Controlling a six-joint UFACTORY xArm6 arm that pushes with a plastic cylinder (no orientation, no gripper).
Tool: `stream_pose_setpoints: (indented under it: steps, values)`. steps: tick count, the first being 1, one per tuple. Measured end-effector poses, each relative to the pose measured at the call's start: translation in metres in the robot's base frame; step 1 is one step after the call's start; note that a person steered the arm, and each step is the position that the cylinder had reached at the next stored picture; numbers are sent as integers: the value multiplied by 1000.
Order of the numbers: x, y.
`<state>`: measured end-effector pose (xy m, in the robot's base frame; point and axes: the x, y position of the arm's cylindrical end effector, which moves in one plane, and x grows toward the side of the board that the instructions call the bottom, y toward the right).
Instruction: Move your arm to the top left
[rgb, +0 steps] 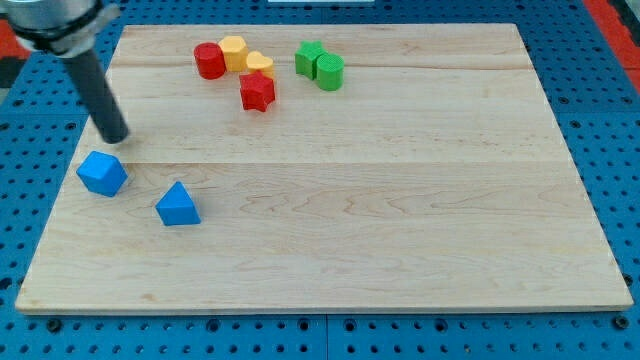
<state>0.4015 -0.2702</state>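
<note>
Camera view shows a pale wooden desk (400, 200) sitting on a blue perforated base (600, 100), and my tip (117, 138) is down on the wood near the view's left edge, a bit above the middle. The dark rod (95, 85) leans up and off toward the view's top left corner. So the arm is on the left side of the desk, but the tip itself is short of the top left corner of the wood.

No gripper on this rig at all, just the rod, so nothing opens or closes and nothing is held.

Just below the tip, a little to the left, sits a blue chunky block that looks pentagon-ish (102, 173). The tip is close to it, but I can't say for sure whether they touch. Further down and to the right is a blue triangular block (178, 205), clearly apart from the tip.

Up near the view's top there's a cluster: a red round cylinder block (209, 61), a yellow block with a rounded top (234, 52) right against it, another yellow block that might be heart-shaped (260, 64), and a red star-like block (257, 91) just below that one. To their right are two green blocks touching each other, one star-ish (309, 58) and one closer to a cylinder (328, 71). All of these are well apart from the tip.
</note>
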Motion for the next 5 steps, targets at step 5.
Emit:
stream_pose_setpoints:
  steps: [5]
  values:
    - [41, 7]
